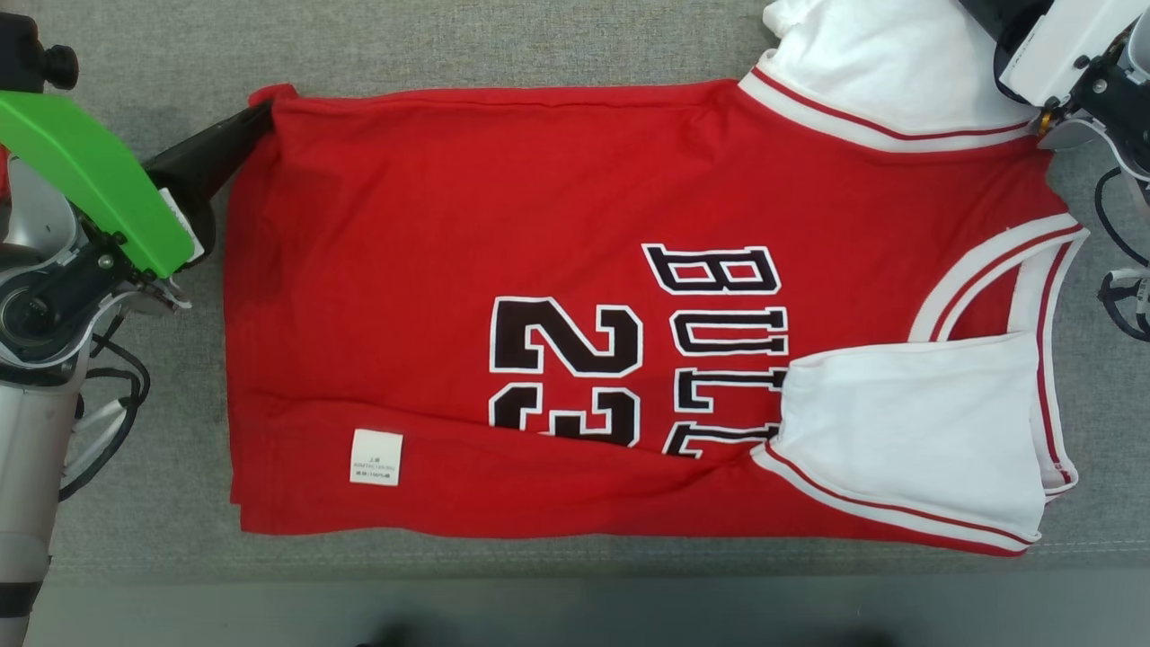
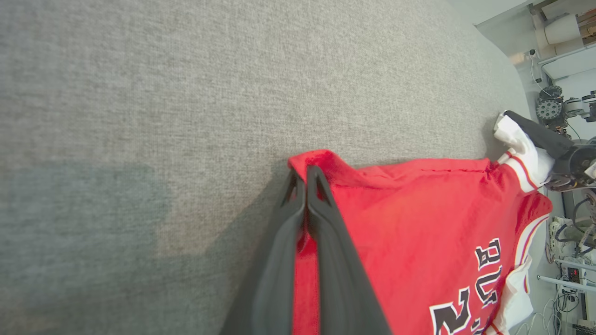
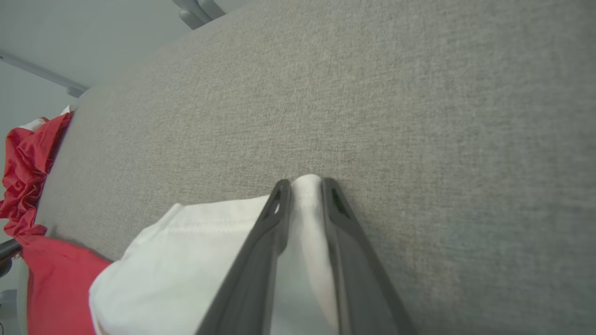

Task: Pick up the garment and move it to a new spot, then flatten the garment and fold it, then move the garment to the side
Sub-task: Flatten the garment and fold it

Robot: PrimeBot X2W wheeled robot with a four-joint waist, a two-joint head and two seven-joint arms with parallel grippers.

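Covering most of the head view, the grey worktop (image 1: 539,45) carries the red jersey (image 1: 539,198). It is laid flat, hem toward the left and white sleeves toward the right, and its near edge is folded up over the lettering. The fingers of the left gripper (image 2: 305,179) are fully closed, clamping the far hem corner. The fingers of the right gripper (image 3: 306,184) are partly closed about a fold of the far white sleeve, apparently pinching it. A white label (image 1: 375,456) sits on the folded near edge.

Grey fabric surface (image 1: 539,45) — evenly lit, pale floor (image 1: 575,611) along its near edge
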